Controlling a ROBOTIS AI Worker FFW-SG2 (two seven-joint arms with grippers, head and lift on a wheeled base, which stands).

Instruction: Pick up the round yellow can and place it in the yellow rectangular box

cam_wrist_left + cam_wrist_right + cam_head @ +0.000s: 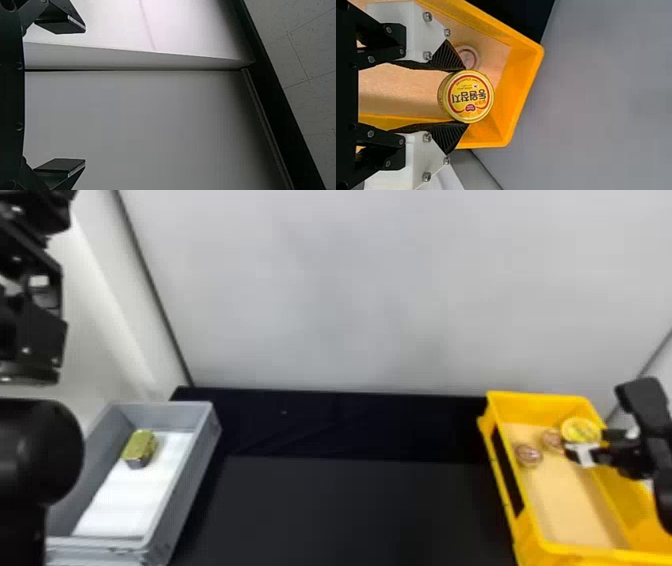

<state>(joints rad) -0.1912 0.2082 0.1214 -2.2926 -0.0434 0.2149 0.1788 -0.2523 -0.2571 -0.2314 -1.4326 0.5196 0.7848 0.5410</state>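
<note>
Round yellow can [466, 96]: at the far end of the yellow box [516, 87], between the right gripper's [466, 97] fingers
Right claw: closed to the can's width, gripping its sides
Left gripper [84, 95]: raised at the left, fingers wide apart
Weight: probably full, fairly heavy for its size
Wall: likely stiff metal, smooth enough to slip, hard to crush
Best hold: squarely across the diameter, below the rim

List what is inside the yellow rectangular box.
Two round reddish cans on a tan liner, toward the far end. The round yellow can and right gripper holding it hide part of the yellow box; anything beneath cannot be seen.
</note>
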